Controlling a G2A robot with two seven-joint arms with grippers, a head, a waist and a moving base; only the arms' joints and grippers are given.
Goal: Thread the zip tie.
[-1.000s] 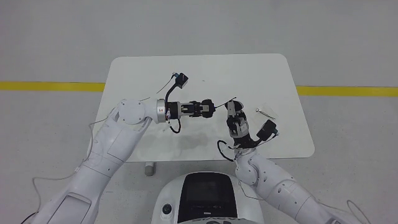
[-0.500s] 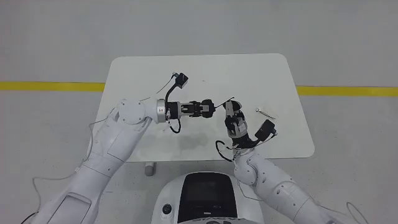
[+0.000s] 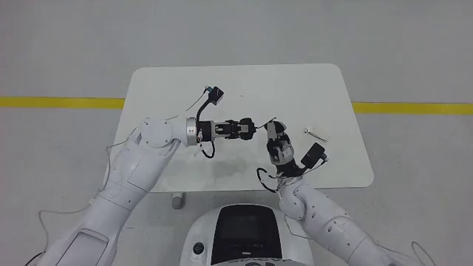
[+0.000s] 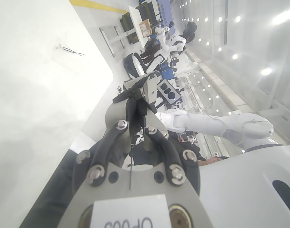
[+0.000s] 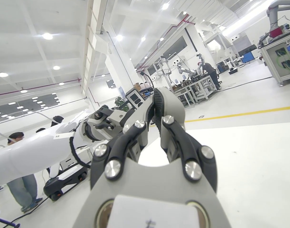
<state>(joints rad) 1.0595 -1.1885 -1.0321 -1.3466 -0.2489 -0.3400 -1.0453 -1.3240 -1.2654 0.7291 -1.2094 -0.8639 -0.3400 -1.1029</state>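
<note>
A thin black zip tie [image 3: 264, 123] spans the small gap between my two grippers above the middle of the white table [image 3: 295, 89]. My left gripper [image 3: 251, 127] comes in from the left and is shut on one part of it. In the left wrist view, the left gripper [image 4: 136, 96] pinches the tie, and a strand of the zip tie [image 4: 130, 176] trails back over the palm. My right gripper [image 3: 273, 127] faces it from the near side. In the right wrist view, the right gripper [image 5: 155, 96] is shut, and the zip tie [image 5: 149, 79] arcs out past its tips.
A second zip tie [image 3: 315, 131] lies flat on the table to the right of the grippers; this spare tie [image 4: 70, 49] sits near the table's rounded corner. The left gripper's fingertips are close to the right fingertips.
The right gripper has edged slightly toward the left gripper, and the tie's free end has shifted a little with it. The left arm has held still.
</note>
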